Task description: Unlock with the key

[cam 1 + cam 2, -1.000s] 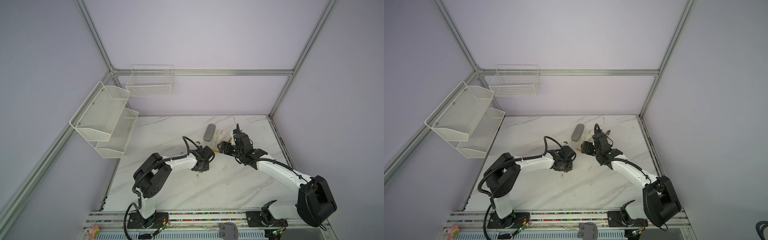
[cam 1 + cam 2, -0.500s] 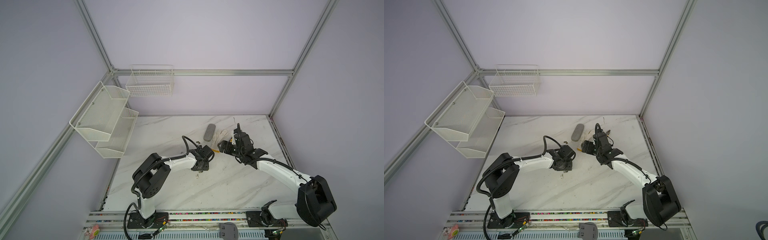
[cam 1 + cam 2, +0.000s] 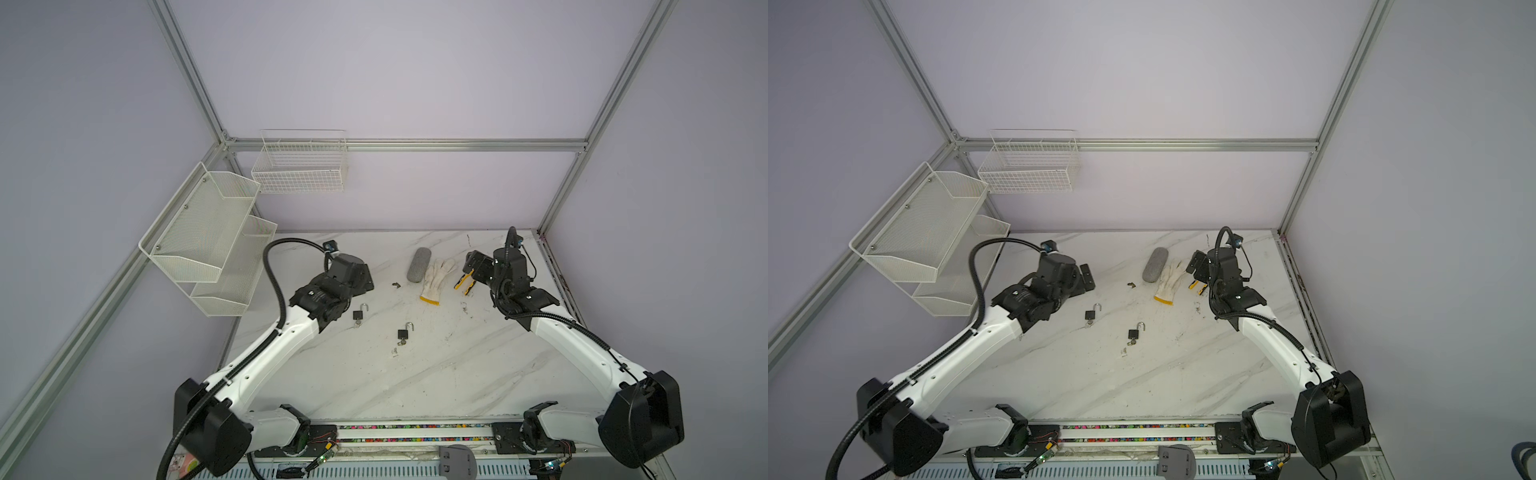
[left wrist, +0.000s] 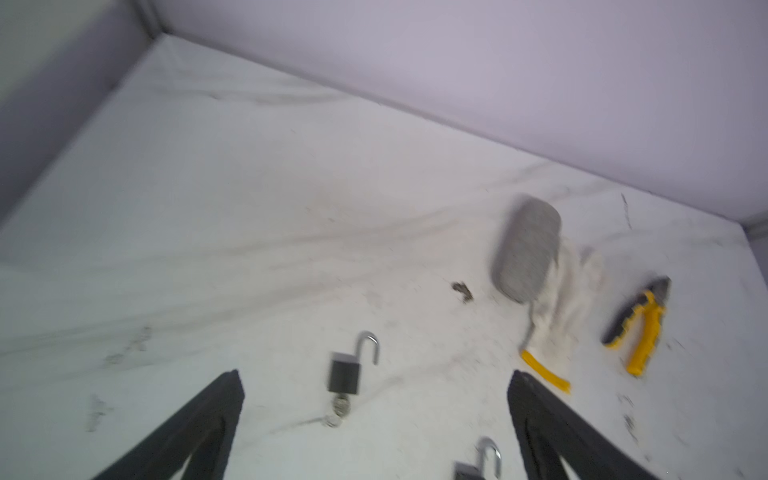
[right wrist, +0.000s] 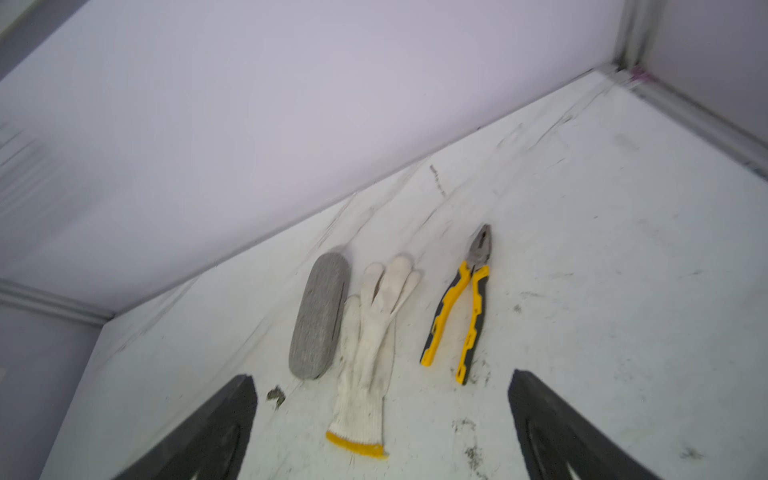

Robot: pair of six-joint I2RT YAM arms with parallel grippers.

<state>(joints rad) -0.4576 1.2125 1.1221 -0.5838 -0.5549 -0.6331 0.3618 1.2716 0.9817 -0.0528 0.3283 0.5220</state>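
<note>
Lower centre, left wrist view: padlock (image 4: 345,372), shackle sprung, key (image 4: 340,404) apparently in keyway, straight ahead of left gripper (image 4: 374,374), long axis along reach; jaws wide, empty. Right gripper (image 5: 381,376) wide, empty, farther.

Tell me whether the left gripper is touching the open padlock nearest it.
Apart. In the left wrist view the padlock lies between the left gripper's spread fingers, with bare table showing on either side.
</note>
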